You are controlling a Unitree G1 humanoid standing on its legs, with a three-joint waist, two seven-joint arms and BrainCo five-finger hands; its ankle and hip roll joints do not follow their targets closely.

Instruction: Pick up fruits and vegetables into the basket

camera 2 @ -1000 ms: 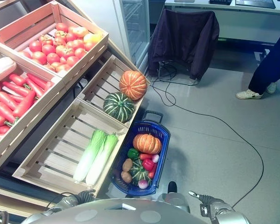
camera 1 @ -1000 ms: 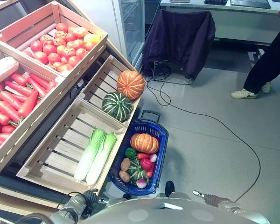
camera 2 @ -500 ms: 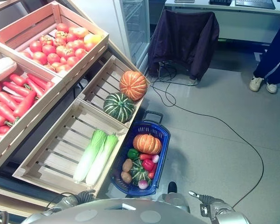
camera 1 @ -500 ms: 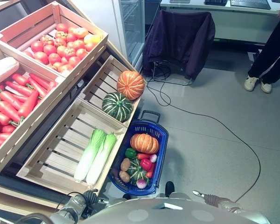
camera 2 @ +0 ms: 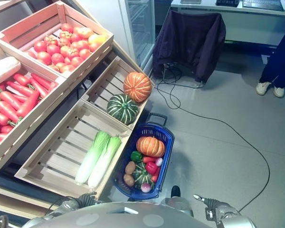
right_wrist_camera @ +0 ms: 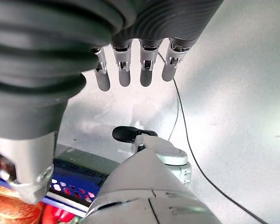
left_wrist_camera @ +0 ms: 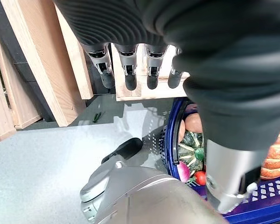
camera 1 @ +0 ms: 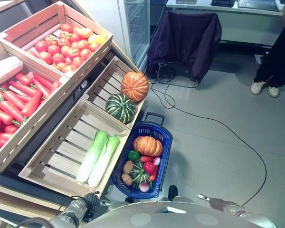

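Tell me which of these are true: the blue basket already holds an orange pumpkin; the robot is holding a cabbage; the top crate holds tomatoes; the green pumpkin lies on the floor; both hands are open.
1. The blue basket holds an orange pumpkin. True.
2. The robot holds a cabbage. False: the two cabbages lie in a wooden crate, and neither hand holds anything.
3. The top crate holds tomatoes. True.
4. The green pumpkin lies on the floor. False: it sits in a crate beside another orange pumpkin.
5. Left hand and right hand have straight fingers. True.
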